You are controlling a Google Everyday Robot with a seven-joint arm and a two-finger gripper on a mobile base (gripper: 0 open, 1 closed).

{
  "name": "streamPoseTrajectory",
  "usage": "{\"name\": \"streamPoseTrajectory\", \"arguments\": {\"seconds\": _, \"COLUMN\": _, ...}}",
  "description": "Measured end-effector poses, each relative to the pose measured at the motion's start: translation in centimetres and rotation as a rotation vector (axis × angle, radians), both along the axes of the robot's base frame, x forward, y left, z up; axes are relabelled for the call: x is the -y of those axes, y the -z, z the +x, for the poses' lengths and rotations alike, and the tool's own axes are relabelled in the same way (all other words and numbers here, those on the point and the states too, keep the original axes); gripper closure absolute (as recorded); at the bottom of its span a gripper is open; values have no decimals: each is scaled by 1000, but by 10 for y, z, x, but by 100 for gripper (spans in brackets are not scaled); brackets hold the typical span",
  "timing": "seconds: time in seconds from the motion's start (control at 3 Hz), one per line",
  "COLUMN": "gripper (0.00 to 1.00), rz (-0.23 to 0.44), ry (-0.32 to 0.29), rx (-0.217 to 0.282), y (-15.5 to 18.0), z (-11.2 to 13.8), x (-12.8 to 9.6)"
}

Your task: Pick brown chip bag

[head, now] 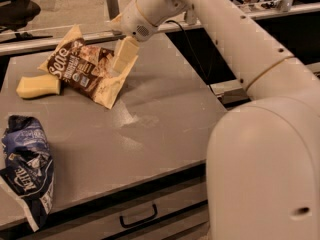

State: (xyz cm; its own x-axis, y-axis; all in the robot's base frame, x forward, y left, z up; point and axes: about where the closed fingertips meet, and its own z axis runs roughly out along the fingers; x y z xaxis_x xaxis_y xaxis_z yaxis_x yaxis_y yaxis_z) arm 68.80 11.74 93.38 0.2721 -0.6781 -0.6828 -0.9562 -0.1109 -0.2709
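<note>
The brown chip bag (86,69) lies flat at the back left of the grey table (165,119), dark brown with tan-yellow edges and white slanted lettering. My gripper (122,59) hangs from the white arm over the bag's right edge, its cream fingers pointing down and close to the bag. I see nothing held in it.
A small plain yellow block (38,86) lies just left of the brown bag. A dark blue-and-white chip bag (27,166) lies at the table's front left edge. A drawer with a handle (138,215) sits under the tabletop. My white arm body (265,169) fills the right foreground.
</note>
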Motion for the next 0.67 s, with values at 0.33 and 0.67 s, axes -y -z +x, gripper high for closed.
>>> {"name": "streamPoseTrajectory", "arguments": {"seconds": 0.33, "gripper": 18, "rz": -5, "ry": -41, "rx": -56, "y": 30, "z": 8, "x": -33}}
{"name": "streamPoseTrajectory", "arguments": {"seconds": 0.67, "gripper": 41, "rz": -25, "ry": -60, "rx": -77, "y": 47, "z": 12, "x": -52}}
